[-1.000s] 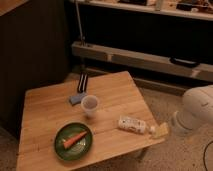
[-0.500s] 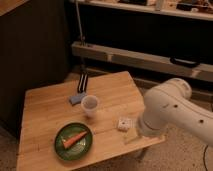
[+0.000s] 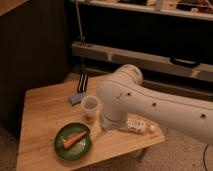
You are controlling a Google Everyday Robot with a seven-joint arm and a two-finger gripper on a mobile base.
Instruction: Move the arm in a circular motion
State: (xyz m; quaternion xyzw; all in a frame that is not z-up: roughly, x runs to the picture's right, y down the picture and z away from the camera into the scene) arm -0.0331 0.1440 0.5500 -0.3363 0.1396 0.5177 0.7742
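The arm (image 3: 150, 102) is a large glossy white tube with small dark screw holes. It reaches in from the right edge across the wooden table (image 3: 45, 112), and its bulbous joint hangs over the table's middle. Below that joint, a pale tip that looks like the gripper (image 3: 96, 130) points down, close to the table top between a green plate and a cup. The arm hides most of it.
A green plate (image 3: 60, 150) holding a carrot (image 3: 74, 140) sits at the front left. A clear cup (image 3: 90, 106) stands beside the arm. A small bottle (image 3: 138, 125) lies under the arm. A blue pad (image 3: 77, 99) and a dark object (image 3: 82, 82) lie at the back.
The arm has swung from the right edge leftward over the table and now covers its right half. The objects on the table have not moved.
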